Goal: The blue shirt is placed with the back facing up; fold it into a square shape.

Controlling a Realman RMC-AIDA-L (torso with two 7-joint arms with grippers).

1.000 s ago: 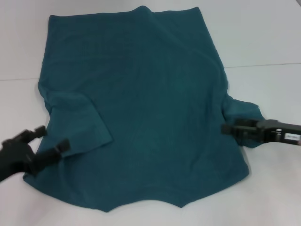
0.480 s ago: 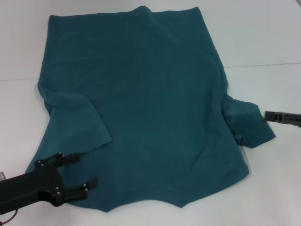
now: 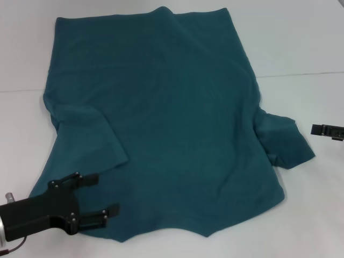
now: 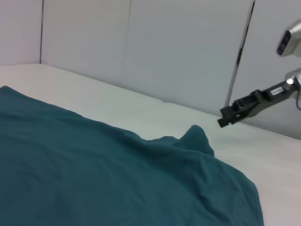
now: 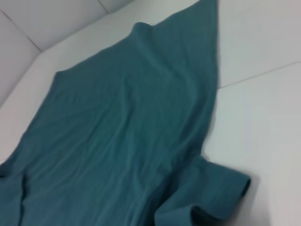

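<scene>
Lying back-up across the white table (image 3: pixel 301 48), the blue shirt (image 3: pixel 172 118) awaits folding as the left gripper (image 3: pixel 105 196), fingers spread and empty, hovers at its near-left shoulder, apparently lining up a grab, while the right gripper (image 3: pixel 317 129) sits at the right edge, its opening hidden.

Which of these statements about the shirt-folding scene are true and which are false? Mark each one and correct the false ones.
1. The blue shirt lies spread on the white table. True.
2. The left hand is over the shirt's near left corner with its fingers open. True.
3. The right hand is gripping the shirt's right sleeve. False: it is beside the sleeve, apart from it, over bare table.
4. White lettering shows on the shirt's upper face. False: the face that shows is plain.
5. The left sleeve is folded in onto the shirt's body. True.
6. The shirt is already folded into a square. False: it is still spread wide.
</scene>
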